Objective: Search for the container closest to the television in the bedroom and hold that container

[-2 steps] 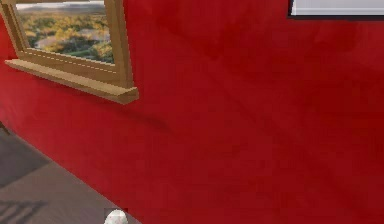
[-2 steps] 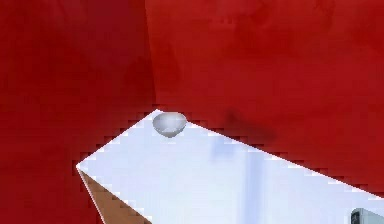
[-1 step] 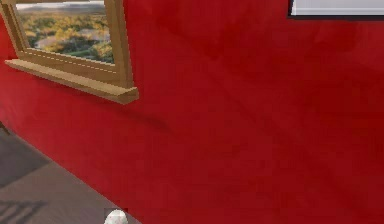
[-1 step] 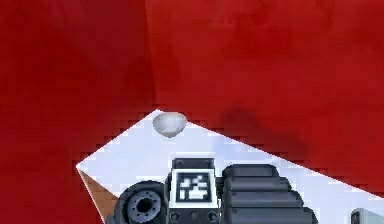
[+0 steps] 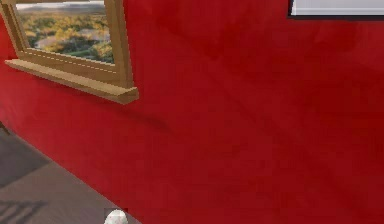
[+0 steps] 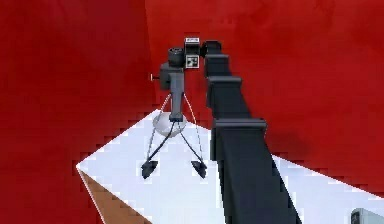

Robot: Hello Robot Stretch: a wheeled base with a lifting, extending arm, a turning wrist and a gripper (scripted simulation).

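Observation:
In the arm side view my arm (image 6: 235,130) reaches out over a white tabletop (image 6: 120,165) in a red-walled corner. My gripper (image 6: 174,168) hangs from the arm's far end, its two thin fingers (image 6: 150,165) spreading downward to the tabletop. A small pale rounded thing (image 6: 168,123) sits between the fingers' upper parts, against the tabletop; its shape is too small to name. I cannot tell whether the gripper holds anything.
The forward view faces a red wall (image 5: 250,120) at close range, with a wood-framed window (image 5: 75,45) upper left and a pale framed panel (image 5: 335,8) at the top right. Grey floor (image 5: 40,190) lies lower left. A small white rounded thing (image 5: 117,217) sits at the bottom edge.

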